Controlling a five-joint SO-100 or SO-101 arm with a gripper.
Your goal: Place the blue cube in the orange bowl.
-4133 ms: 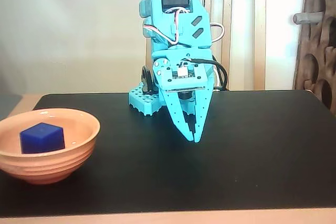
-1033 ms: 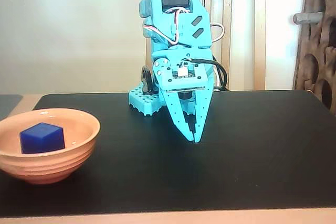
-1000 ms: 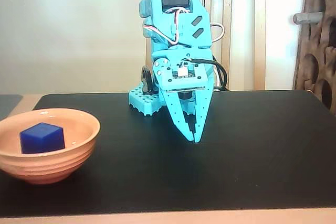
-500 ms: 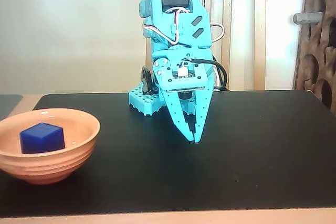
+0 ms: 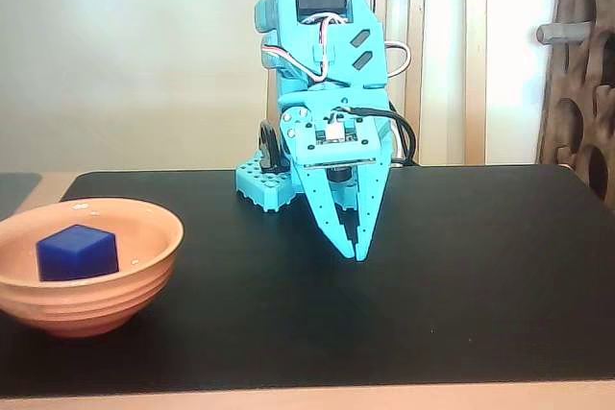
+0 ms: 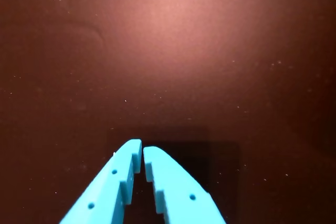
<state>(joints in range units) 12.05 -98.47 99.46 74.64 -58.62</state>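
Your blue cube (image 5: 77,253) sits inside the orange bowl (image 5: 86,302), low against the bowl's floor and a little left of the bowl's middle in the fixed view. It has no long axis to speak of; it is turned so that one upright edge faces the camera, with two side faces and the top showing, and the top looks level. The bowl's rim rises above the cube's lower half all round, so the cube is walled in on every side and free only from above. The bowl stands upright on the black mat (image 5: 480,276), close to the mat's front left corner, its left side cut off by the picture's edge. To the right of the bowl you have a broad stretch of bare mat reaching to the gripper (image 5: 354,252), which is well apart from the bowl and points steeply down, its tips near the mat. In the wrist view the two turquoise fingers (image 6: 173,182) come together at their tips with only a hairline gap, holding nothing, above plain dark mat (image 6: 168,51). Behind the gripper the arm's base (image 5: 264,184) rests near the mat's far edge.
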